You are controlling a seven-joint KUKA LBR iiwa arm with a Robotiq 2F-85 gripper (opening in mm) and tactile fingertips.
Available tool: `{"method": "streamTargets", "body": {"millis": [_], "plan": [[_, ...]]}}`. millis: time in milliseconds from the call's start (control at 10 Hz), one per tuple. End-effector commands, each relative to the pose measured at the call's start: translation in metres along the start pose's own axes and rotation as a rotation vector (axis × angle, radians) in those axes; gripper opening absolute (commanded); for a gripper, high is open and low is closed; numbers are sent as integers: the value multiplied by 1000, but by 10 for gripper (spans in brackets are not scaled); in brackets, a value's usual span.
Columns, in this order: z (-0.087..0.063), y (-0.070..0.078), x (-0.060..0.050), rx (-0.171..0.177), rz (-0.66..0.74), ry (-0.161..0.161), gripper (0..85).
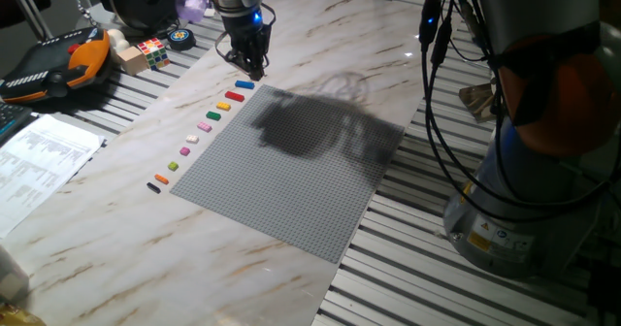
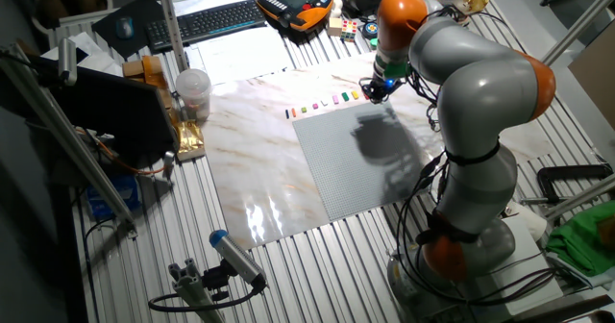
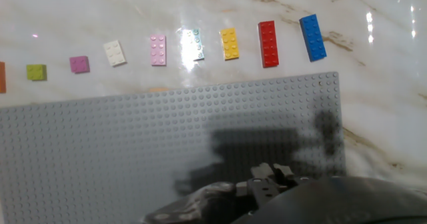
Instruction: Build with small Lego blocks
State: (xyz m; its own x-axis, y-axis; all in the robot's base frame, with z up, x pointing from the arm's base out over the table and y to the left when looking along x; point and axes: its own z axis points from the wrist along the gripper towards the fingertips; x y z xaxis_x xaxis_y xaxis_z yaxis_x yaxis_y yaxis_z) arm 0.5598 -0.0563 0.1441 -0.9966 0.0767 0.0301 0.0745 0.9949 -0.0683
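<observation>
The small Lego blocks lie in a row on the marble table along the edge of the grey baseplate (image 1: 291,171). In the hand view they run from blue (image 3: 313,37) and red (image 3: 267,43) through yellow (image 3: 229,43), a glare-covered one (image 3: 193,43), pink (image 3: 158,50), white (image 3: 114,53) and purple (image 3: 79,64) to lime green (image 3: 36,72). My gripper (image 1: 254,70) hangs well above the table by the blue block (image 1: 245,85), at the baseplate's far corner. Its fingers meet at the tips and hold nothing. The other fixed view shows the gripper (image 2: 370,90) at the row's right end.
A multicoloured puzzle cube (image 1: 152,51), an orange-and-black teach pendant (image 1: 58,64) and printed sheets (image 1: 39,156) sit left of the table. The arm's base (image 1: 524,171) and hanging cables (image 1: 437,93) stand at the right. A keyboard (image 2: 207,20) and a cup (image 2: 192,92) lie beyond.
</observation>
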Motion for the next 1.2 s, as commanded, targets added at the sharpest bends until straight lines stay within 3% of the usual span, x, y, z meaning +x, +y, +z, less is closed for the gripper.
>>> {"method": "streamTargets", "body": {"millis": [0,200,400,500,700,900,1100], "plan": [[2,-1,0,-1,-5,1,7],[4,-1,0,-24,-19,1,7],[4,-1,0,-17,-37,-7,7],[4,-1,0,4,-20,-7,7],[4,-1,0,-13,-10,11,7],[4,-1,0,-7,-20,-18,7],[4,-1,0,-22,-24,-10,7]]}}
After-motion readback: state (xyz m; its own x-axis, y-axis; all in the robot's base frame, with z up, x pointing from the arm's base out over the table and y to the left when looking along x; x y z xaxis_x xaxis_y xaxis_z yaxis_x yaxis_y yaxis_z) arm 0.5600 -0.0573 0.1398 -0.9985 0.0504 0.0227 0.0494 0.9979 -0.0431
